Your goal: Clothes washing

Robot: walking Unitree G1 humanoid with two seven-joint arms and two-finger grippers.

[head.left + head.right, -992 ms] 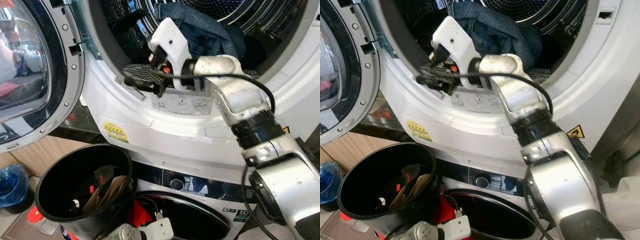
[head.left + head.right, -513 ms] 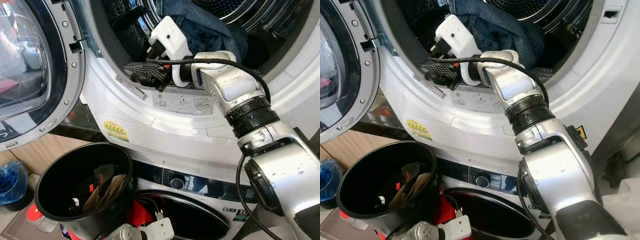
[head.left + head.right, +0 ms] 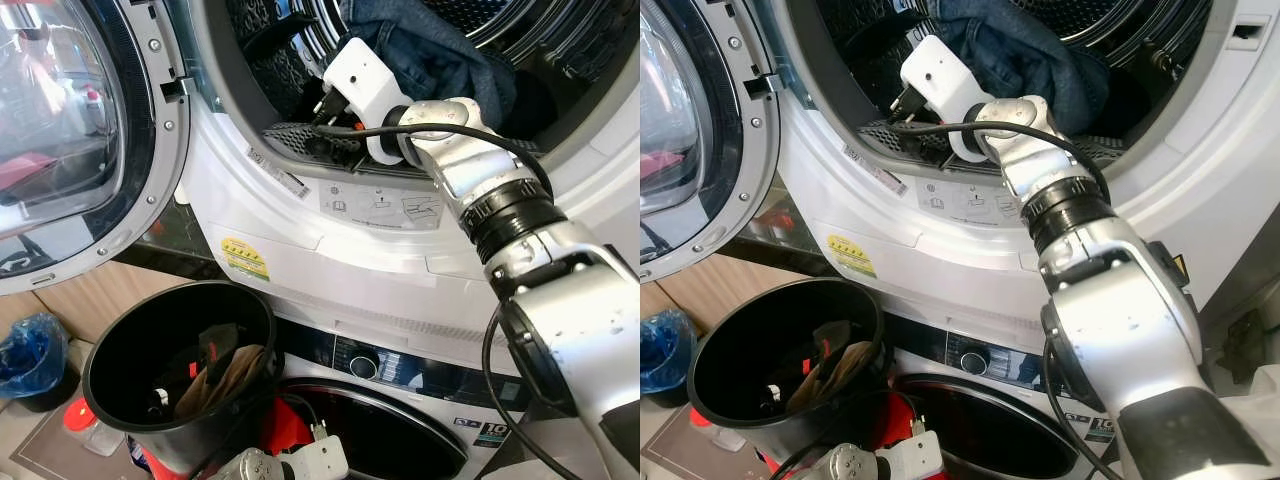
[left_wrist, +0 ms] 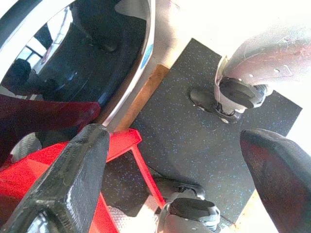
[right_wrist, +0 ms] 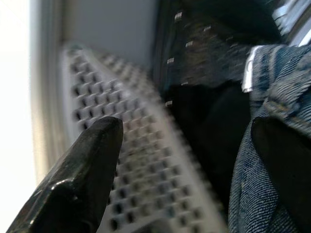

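Black speckled mat [image 4: 204,141] (wooden floor beside).

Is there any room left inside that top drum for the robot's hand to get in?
Yes: a dark gap lies between the perforated grille and the jeans, where the open right gripper points. Further right, the denim crowds the drum.

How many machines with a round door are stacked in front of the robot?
2. The upper machine has its door swung open, with jeans inside the drum. The lower machine sits beneath it, door closed, partly hidden behind the black bucket.
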